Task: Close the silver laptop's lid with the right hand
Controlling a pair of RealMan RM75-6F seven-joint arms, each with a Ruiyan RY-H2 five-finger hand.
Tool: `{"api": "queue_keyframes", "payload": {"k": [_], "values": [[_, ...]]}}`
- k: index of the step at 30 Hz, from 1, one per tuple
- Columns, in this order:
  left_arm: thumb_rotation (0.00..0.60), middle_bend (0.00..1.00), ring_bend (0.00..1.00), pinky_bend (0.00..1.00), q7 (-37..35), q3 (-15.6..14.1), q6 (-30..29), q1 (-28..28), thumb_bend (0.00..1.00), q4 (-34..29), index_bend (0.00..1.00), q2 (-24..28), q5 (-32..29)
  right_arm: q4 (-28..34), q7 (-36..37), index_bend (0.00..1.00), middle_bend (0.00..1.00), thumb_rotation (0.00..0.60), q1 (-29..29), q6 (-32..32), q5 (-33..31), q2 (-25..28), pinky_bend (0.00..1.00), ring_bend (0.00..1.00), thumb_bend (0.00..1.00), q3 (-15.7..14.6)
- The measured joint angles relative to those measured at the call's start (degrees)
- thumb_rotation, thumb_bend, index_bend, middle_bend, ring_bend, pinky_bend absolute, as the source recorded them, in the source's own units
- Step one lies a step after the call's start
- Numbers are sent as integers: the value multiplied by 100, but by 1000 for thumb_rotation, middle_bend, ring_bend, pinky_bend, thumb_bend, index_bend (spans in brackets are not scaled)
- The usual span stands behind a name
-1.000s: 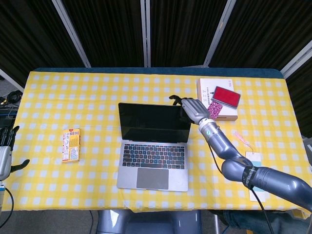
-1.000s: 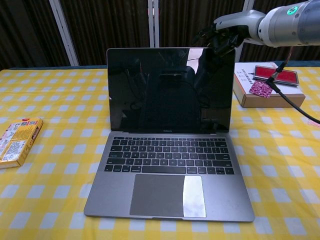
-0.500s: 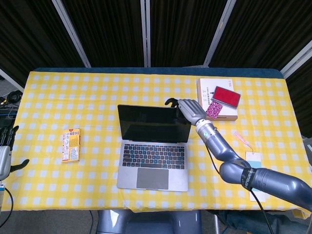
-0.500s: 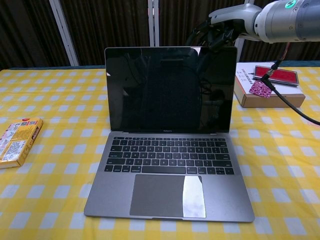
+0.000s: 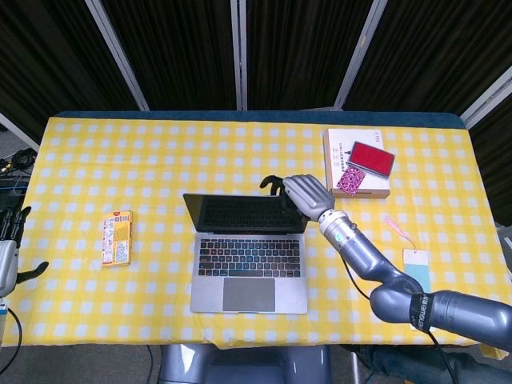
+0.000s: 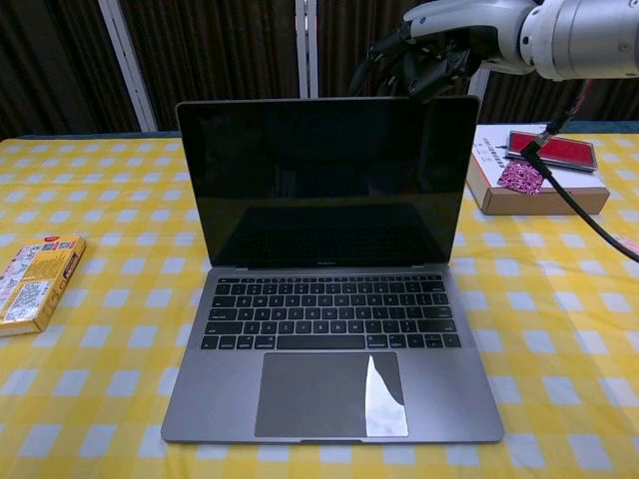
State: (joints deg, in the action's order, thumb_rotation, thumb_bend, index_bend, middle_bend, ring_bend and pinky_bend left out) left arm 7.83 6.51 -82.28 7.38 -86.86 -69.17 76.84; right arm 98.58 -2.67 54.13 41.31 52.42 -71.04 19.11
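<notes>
Chest view puts the silver laptop (image 6: pixel 329 299) nearest you, mid-table (image 6: pixel 559 329), lid tilted toward the keyboard. Your right hand (image 6: pixel 424 60) rests behind the lid's top right edge, fingers curled over it. Farther right sits a box (image 6: pixel 534 175). Your left hand (image 5: pixel 8 256) hangs off the table's edge, fingers spread.

Silver laptop (image 6: pixel 334 299): small brand line centred on the bezel under the screen, too fine to read; keyboard legends visible as white marks only, none legible; yellow snack box (image 6: pixel 35 282) at the table's left: printed panels and coloured lettering on its top face (characters blurred, no word made out); white box (image 6: pixel 499 175) at the right rear: short lines of small dark print near its left edge, unreadable; red case (image 6: pixel 551 149) on that box: no lettering discernible; tag (image 5: pixel 418 264) near the right arm: print not resolved.
</notes>
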Motion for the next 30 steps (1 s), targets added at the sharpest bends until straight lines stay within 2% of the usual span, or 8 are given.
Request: {"api": "queue_keyframes", "payload": {"k": [7, 14, 22, 30], "values": [[600, 0, 0, 0, 14, -26, 5, 12, 0, -21, 0, -4, 45, 761, 54, 308, 442, 600, -283, 89, 902, 366, 379, 422, 1000, -287], [600, 0, 0, 0, 42, -36, 8, 20, 0, -27, 0, -15, 56, 1105, 34, 301, 435, 600, -521, 202, 1924, 498, 379, 422, 1000, -707], [600, 0, 0, 0, 58, -48, 5, 21, 0, -27, 0, -27, 66, 949, -329, 260, 407, 600, -689, 379, 3162, 279, 379, 421, 1000, -1339], [600, 0, 0, 0, 38, -57, 20, 28, 0, -9, 0, -34, 75, 452, -595, 224, 384, 600, -792, 556, 3898, -186, 370, 404, 1000, -1822]]}}
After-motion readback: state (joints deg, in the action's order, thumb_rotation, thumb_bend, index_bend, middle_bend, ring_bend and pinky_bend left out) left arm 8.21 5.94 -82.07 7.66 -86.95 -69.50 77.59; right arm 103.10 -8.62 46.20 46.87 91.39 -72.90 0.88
